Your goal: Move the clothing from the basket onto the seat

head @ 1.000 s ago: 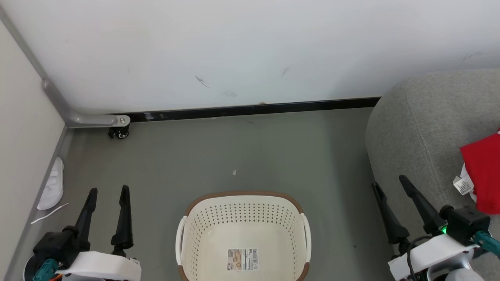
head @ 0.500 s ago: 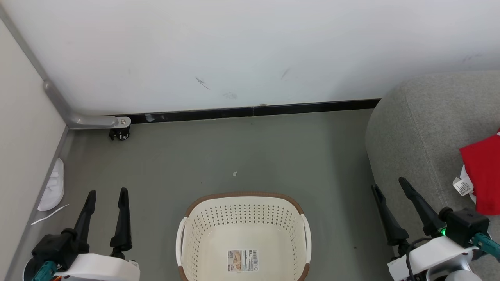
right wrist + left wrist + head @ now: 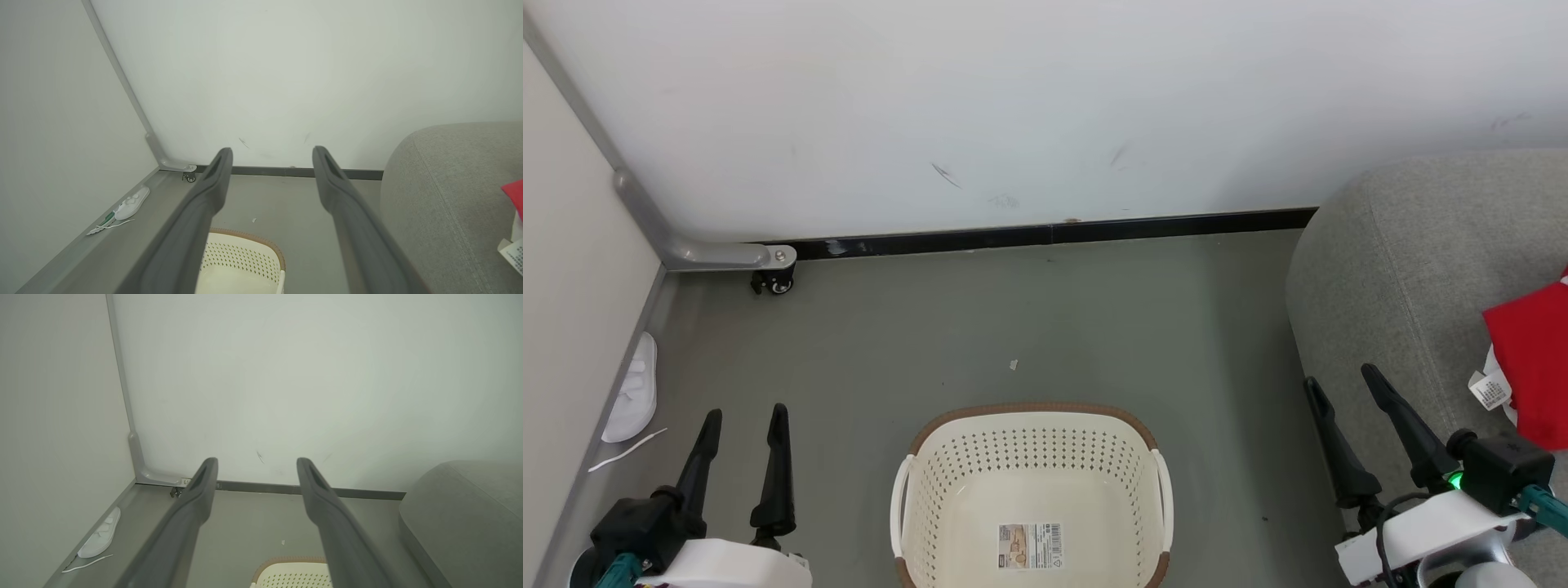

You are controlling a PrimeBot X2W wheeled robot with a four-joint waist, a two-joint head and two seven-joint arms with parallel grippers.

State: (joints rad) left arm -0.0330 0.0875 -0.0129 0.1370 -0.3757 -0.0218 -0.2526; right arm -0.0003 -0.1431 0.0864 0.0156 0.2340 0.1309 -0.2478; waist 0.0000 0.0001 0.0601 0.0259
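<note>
Head view, with both wrist views. The basket (image 3: pixel 1029 406), cream with a brown rim, stands on the grey floor (image 3: pixel 1013 310) at bottom centre, upright, its bare bottom carrying a label sticker (image 3: pixel 1030 545). The seat (image 3: pixel 1396 269), a rounded grey upholstered form, occupies the right side, well apart from the basket. The clothing (image 3: pixel 1531 367), bright red with a small white label (image 3: pixel 1489 389) at its near edge, lies on top of the seat at the right border of the view; part of it runs out of frame. The left gripper (image 3: pixel 746 412) hangs at lower left above the floor, to the left of the basket, its two dark fingers spread apart and holding nothing. The right gripper (image 3: pixel 1339 376) hangs at lower right, over the near edge of the seat, its fingers likewise parted and holding nothing, clear of the clothing. A white shoe (image 3: pixel 633 392) lies on the floor against the left wall. A small castor (image 3: pixel 772 282) sits in the far left corner, at the foot of a grey rail.
</note>
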